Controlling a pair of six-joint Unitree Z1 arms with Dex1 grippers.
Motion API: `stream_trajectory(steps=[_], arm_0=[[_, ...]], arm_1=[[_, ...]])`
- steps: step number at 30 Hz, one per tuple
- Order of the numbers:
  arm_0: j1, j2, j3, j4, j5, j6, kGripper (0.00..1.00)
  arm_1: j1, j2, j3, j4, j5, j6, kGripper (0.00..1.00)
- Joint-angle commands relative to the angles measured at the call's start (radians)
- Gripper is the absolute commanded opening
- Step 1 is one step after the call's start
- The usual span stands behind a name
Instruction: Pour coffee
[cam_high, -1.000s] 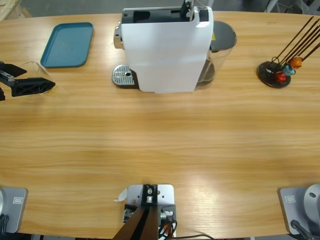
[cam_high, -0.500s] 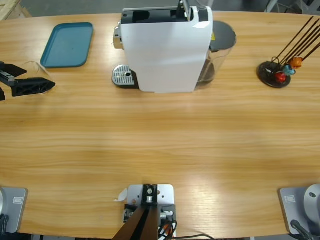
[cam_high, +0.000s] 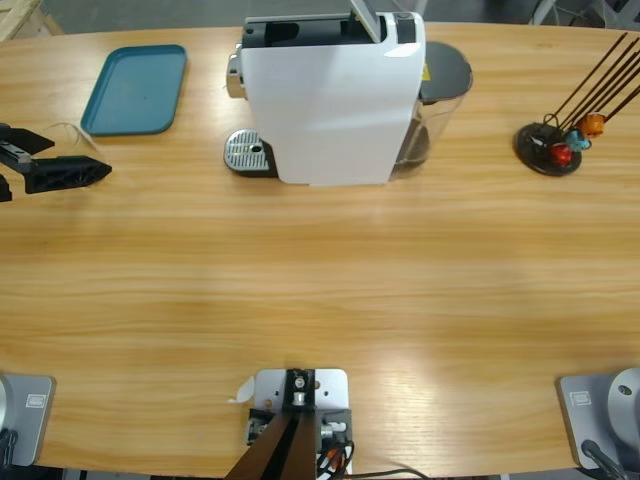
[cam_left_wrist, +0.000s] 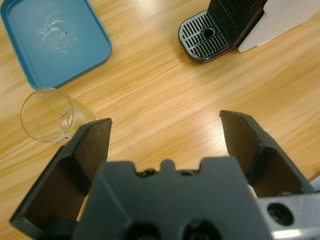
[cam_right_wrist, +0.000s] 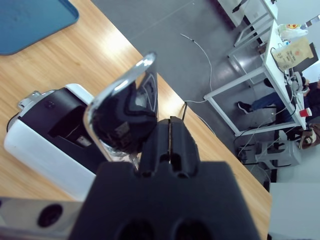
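No coffee is in view. An empty clear glass (cam_left_wrist: 47, 116) lies on its side on the wood, just beyond my left gripper (cam_left_wrist: 165, 125), which is open and holds nothing. In the high view this gripper (cam_high: 75, 155) sits at the table's left edge with the glass (cam_high: 78, 133) faint beside it. The white coffee machine (cam_high: 330, 100) stands at the back middle, its drip grille (cam_left_wrist: 205, 36) bare. My right gripper (cam_right_wrist: 170, 122) is shut, its jaws pressed together against the raised chrome-edged lever (cam_right_wrist: 125, 110) on top of the machine (cam_right_wrist: 45, 145).
A teal tray (cam_high: 135, 88) lies bare at the back left, close to the glass. A black capsule stand (cam_high: 550, 145) with dark rods and a few coloured capsules is at the back right. The machine's water tank (cam_high: 445, 85) juts out to the right.
The lever on top of the machine has swung to the left. The left gripper and the glass have stayed where they were.
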Motion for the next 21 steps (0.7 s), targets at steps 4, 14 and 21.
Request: stream_trajectory(steps=[4,14,21], arm_0=[[-0.012,0.036,0.027,-0.011,0.005,-0.003,0.936],[-0.011,0.036,0.027,-0.011,0.005,-0.003,0.936],[-0.011,0.036,0.027,-0.011,0.003,-0.003,0.931]], arm_1=[[0.068,0.153,-0.013,0.010,0.033,0.015,0.000],[0.102,0.198,-0.023,0.012,0.042,0.049,0.000],[0.113,0.211,-0.008,0.012,0.043,0.079,0.000]])
